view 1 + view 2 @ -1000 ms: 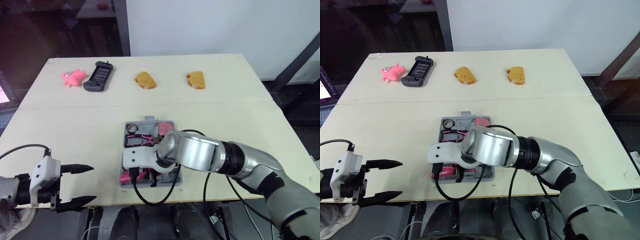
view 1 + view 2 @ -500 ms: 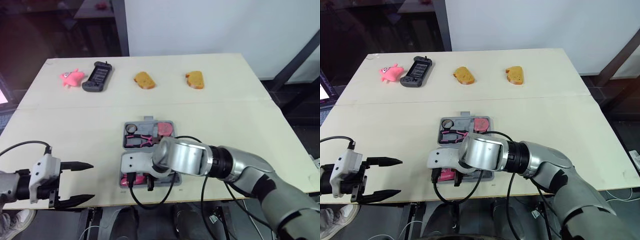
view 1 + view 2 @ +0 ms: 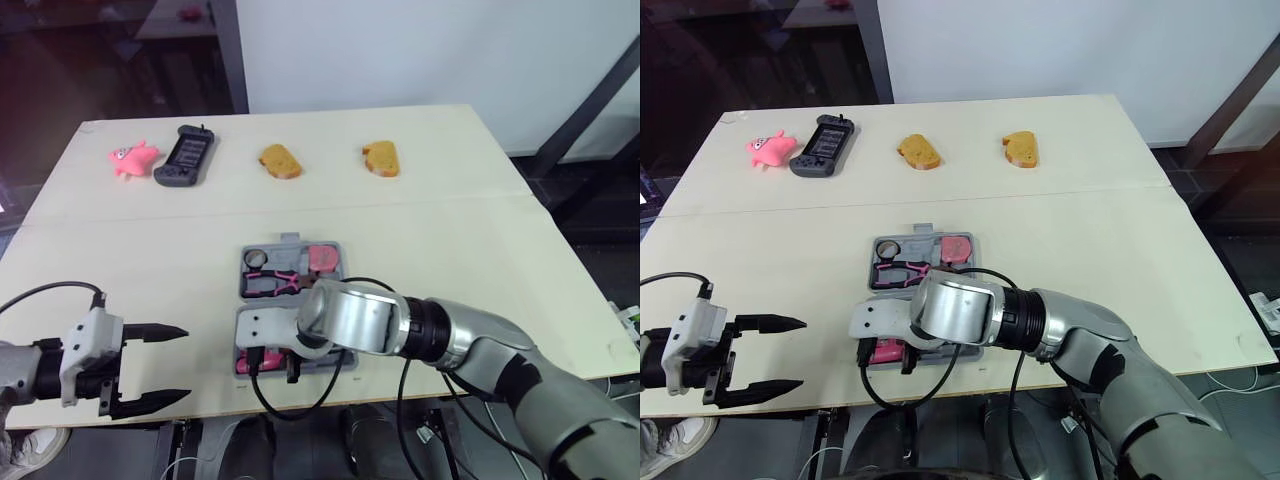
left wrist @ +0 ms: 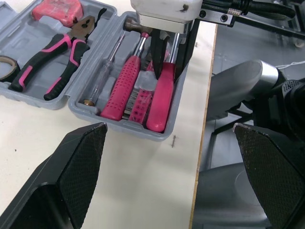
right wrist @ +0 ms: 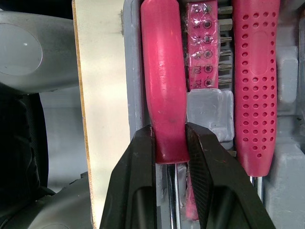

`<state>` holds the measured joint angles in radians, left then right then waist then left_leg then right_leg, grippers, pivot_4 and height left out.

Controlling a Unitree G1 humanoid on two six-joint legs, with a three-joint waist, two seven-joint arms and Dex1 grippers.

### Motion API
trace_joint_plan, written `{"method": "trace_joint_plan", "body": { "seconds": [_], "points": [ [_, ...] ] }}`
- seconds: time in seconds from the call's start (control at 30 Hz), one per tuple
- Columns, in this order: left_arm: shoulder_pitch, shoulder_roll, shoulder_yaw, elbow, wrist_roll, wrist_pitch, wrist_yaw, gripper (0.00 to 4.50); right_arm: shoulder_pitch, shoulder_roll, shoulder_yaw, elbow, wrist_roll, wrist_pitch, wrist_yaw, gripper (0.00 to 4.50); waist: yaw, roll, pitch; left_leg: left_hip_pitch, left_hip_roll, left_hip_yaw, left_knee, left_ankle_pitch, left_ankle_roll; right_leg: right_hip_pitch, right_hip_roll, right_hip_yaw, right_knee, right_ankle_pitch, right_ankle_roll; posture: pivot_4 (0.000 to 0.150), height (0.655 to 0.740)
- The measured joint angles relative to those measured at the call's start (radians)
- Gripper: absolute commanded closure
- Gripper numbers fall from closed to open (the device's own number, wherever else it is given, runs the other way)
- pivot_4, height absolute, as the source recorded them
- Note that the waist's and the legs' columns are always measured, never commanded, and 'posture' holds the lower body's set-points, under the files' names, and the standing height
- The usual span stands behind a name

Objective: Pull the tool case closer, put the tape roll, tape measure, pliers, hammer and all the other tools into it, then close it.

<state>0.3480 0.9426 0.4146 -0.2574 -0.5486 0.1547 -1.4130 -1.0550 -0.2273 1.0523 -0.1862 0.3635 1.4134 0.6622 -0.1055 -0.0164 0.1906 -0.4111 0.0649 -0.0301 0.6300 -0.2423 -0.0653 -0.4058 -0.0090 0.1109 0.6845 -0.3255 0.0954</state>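
The grey tool case (image 3: 291,240) lies open near the table's front edge. Its far half holds a tape roll (image 3: 255,258), black-and-pink pliers (image 3: 275,283) and a pink tape measure (image 3: 322,258). In the near half lie a hammer with a perforated pink handle (image 4: 123,81), a pink bit holder (image 5: 203,45) and a smooth pink tool handle (image 5: 162,81). My right gripper (image 3: 275,366) reaches down into this half, shut on the smooth handle's end by the metal shaft. My left gripper (image 3: 178,364) hovers open at the front left, over the table edge, well apart from the case.
Along the far edge lie a pink toy (image 3: 125,158), a black handheld console (image 3: 183,157) and two bread slices (image 3: 278,161) (image 3: 381,158). The case's near rim lies close to the table's front edge (image 4: 200,143). A black cable loops under my right wrist.
The whole view has shifted slightly. My right gripper has slid toward the case's near edge, down onto the smooth pink handle. The left gripper has stayed put.
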Motion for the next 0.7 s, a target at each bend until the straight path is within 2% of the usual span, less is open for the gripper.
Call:
{"method": "trace_joint_plan", "body": {
  "seconds": [0.03,0.1,0.13,0.3,0.67,0.7],
  "points": [
    [0.000,0.000,0.000,0.000,0.000,0.004,0.000,0.00,0.000,0.001,-0.001,0.003,-0.001,0.000,0.001,4.10,0.000,0.000,0.000,0.000,0.000,0.000,0.000,0.000,0.000,0.000,0.000,0.000,0.000,0.000,0.000,0.150,0.7400],
    [0.000,0.000,0.000,0.000,0.000,0.008,0.000,0.00,0.000,0.002,-0.002,0.005,-0.003,-0.002,0.002,3.02,-0.001,0.000,0.000,0.000,0.000,0.000,0.000,0.000,0.000,0.000,0.000,0.000,0.000,0.000,0.000,0.150,0.7400],
    [0.000,0.000,0.000,0.000,0.001,0.009,0.000,0.00,0.000,0.003,-0.002,0.005,-0.003,-0.003,0.003,2.70,-0.001,0.000,0.000,0.000,0.000,0.000,0.000,0.000,0.000,0.000,0.000,0.000,0.000,0.000,0.000,0.150,0.7400],
    [-0.002,0.000,0.000,0.000,0.005,0.011,0.000,0.00,0.014,0.016,-0.010,0.013,-0.003,-0.004,0.003,0.31,0.001,0.000,0.000,0.000,0.000,0.000,0.000,0.000,0.000,0.000,0.000,0.000,0.000,0.000,0.000,0.150,0.7400],
    [-0.050,0.000,-0.013,0.026,0.019,0.011,0.000,0.00,0.043,-0.015,-0.179,-0.046,0.013,-0.009,-0.004,0.31,0.004,0.000,0.000,0.000,0.000,0.000,-0.001,0.000,0.000,0.000,0.000,0.000,0.000,0.000,0.000,0.150,0.7400],
    [-0.054,0.000,-0.019,0.028,0.022,0.010,0.000,0.00,0.072,-0.033,-0.217,-0.076,0.015,-0.022,-0.004,0.56,0.005,-0.001,0.000,0.000,0.000,0.000,-0.001,0.000,0.000,0.000,0.000,0.000,-0.001,0.000,0.000,0.150,0.7400]
  ]
}}
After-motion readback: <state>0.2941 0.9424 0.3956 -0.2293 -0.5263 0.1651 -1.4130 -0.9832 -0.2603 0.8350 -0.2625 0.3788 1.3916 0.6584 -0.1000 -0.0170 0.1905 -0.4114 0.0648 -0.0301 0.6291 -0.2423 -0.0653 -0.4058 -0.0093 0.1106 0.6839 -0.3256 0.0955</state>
